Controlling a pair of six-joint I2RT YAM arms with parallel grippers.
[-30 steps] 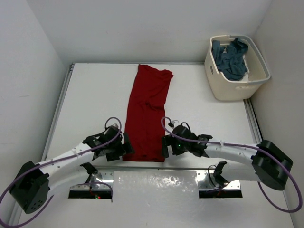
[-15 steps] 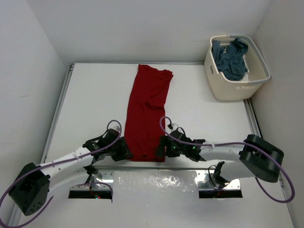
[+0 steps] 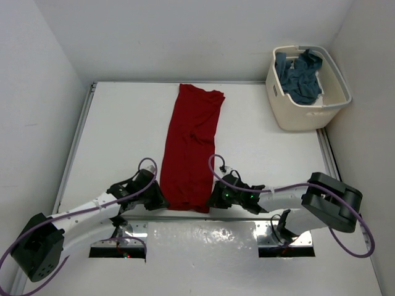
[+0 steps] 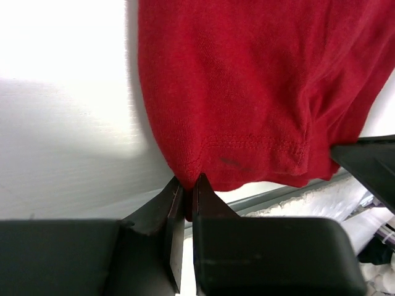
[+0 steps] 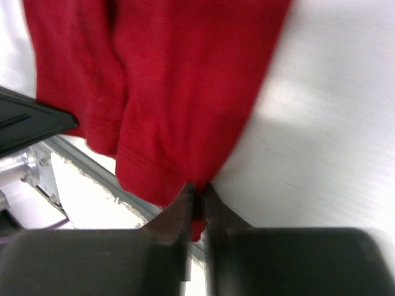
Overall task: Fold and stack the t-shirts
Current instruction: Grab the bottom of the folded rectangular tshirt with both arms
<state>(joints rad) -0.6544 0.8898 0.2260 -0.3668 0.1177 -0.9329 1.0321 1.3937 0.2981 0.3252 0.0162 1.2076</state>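
We note the left gripper [image 4: 188, 190] and right gripper [image 5: 197, 196] each clamped on the red t-shirt's [image 3: 192, 142] near hem. The basket [image 3: 301, 118] holding the blue-grey t-shirt [image 3: 301, 79] stands well apart.

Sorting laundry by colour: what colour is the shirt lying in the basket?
The shirt is slate blue-grey; the top external view shows it best.

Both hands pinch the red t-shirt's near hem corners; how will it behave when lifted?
Probably floppy: the red t-shirt lies flat with soft creases, so it should sag between the left hand and right hand. Likely light: the thin knit bunches at both pinches. The far end may drag across the table.
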